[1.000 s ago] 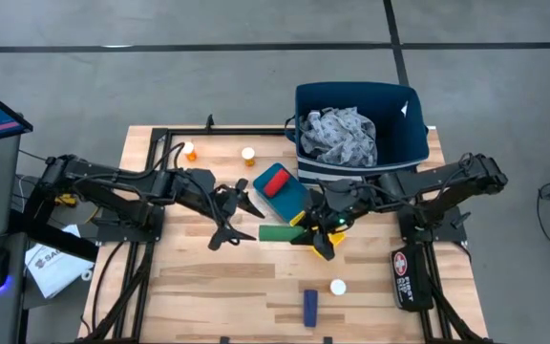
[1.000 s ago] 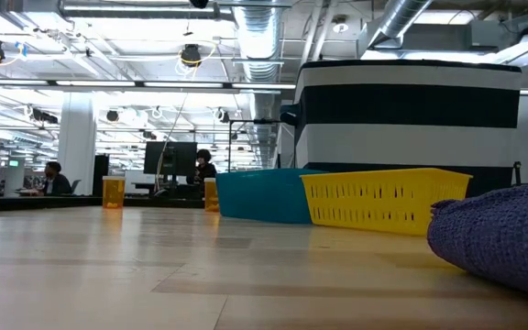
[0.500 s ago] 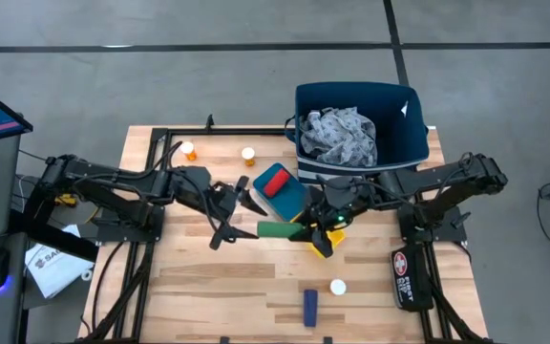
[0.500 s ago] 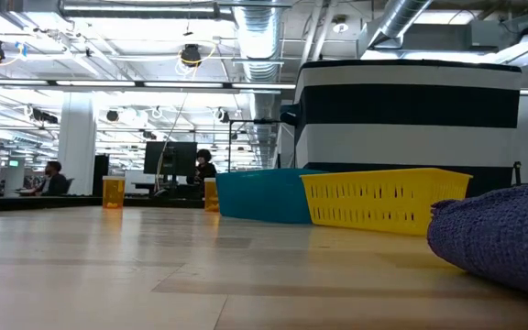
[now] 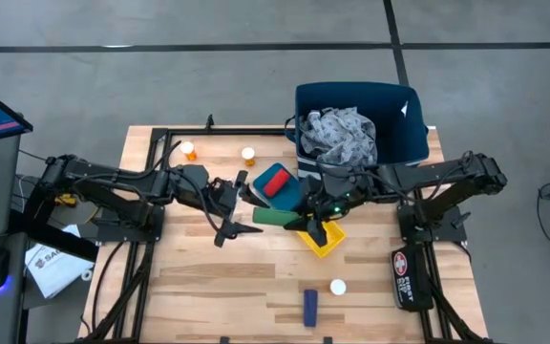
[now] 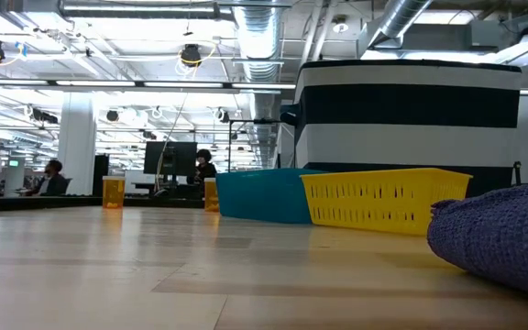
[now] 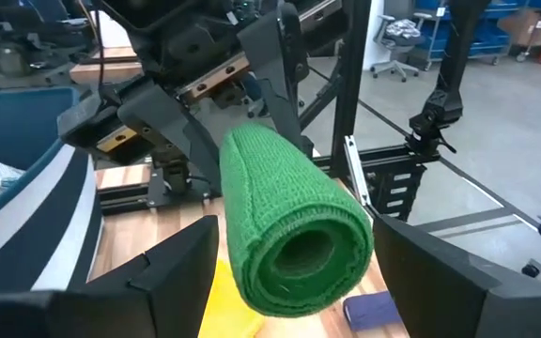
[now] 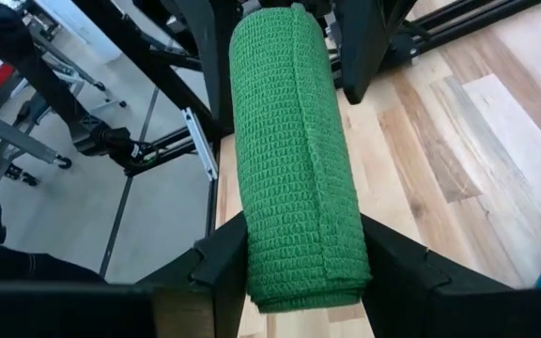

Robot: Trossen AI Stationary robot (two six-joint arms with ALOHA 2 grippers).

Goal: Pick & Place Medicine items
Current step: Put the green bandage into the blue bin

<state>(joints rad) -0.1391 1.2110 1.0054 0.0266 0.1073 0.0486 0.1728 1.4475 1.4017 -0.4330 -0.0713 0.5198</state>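
Note:
A green knit roll (image 5: 275,216) hangs level in the air between both grippers, beside the blue tray (image 5: 292,199). My right gripper (image 5: 304,223) is shut on one end of it. My left gripper (image 5: 238,205) is open, and its fingers stand on either side of the roll's other end (image 7: 294,253); I cannot tell whether they touch it. A red item (image 5: 275,184) lies in the blue tray. Two orange bottles (image 5: 189,150) (image 5: 248,154) stand near the far edge. A white-capped bottle (image 5: 338,286) and a small blue knit roll sit near the near edge. My right gripper pinches the green roll's end (image 8: 303,272) between its two fingers (image 8: 224,268). It comes from the table's right, about level, with the fingers lying along the roll. The roll is lifted clear of the table and points away toward my left gripper.
The yellow tray (image 5: 321,239) lies under my right gripper, next to the blue tray. A dark blue bin (image 5: 399,143) holding grey-blue patterned cloth (image 5: 342,134) stands at the far right. The low view shows both trays (image 6: 383,200) and the blue knit roll close by. People sit in the room behind.
My right gripper has carried the green roll toward the table's far edge and a little left, off the yellow tray. My left gripper has moved only a little, and its open fingers still flank the roll's free end.

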